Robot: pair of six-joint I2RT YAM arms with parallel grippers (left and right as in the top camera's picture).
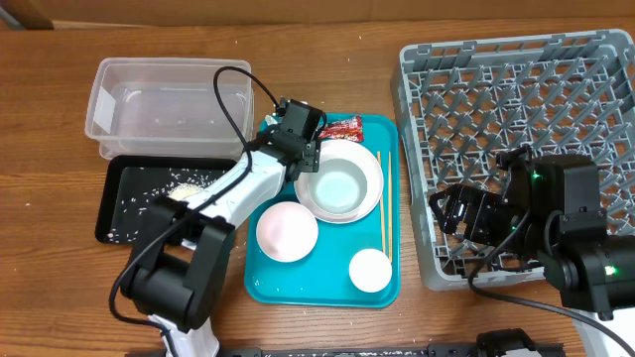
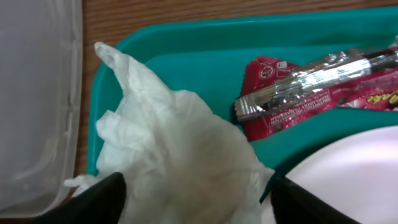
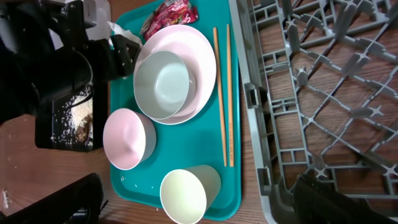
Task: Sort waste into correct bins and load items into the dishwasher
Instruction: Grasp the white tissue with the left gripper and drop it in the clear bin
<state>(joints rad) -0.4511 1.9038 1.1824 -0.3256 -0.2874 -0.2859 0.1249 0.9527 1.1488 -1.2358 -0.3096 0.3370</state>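
Observation:
My left gripper [image 1: 294, 132] is low over the far left corner of the teal tray [image 1: 327, 288]. In the left wrist view its jaws [image 2: 199, 202] are open, one finger on each side of the crumpled white napkin [image 2: 180, 155]. The red wrapper [image 2: 311, 87] lies just beyond it [image 1: 343, 127]. A white bowl [image 1: 337, 185] sits on a pale plate [image 1: 369, 164]. A pink bowl [image 1: 287, 231], a white cup [image 1: 369, 270] and two chopsticks [image 1: 382, 203] are on the tray too. My right gripper [image 1: 461, 213] is open and empty at the left edge of the grey dish rack [image 1: 526, 129].
The clear tub [image 1: 164, 104] stands at the far left. In front of it the black tray [image 1: 129, 203] holds loose rice and brown scraps [image 1: 184, 188]. The tub's rim is close to the napkin in the left wrist view [image 2: 37, 93].

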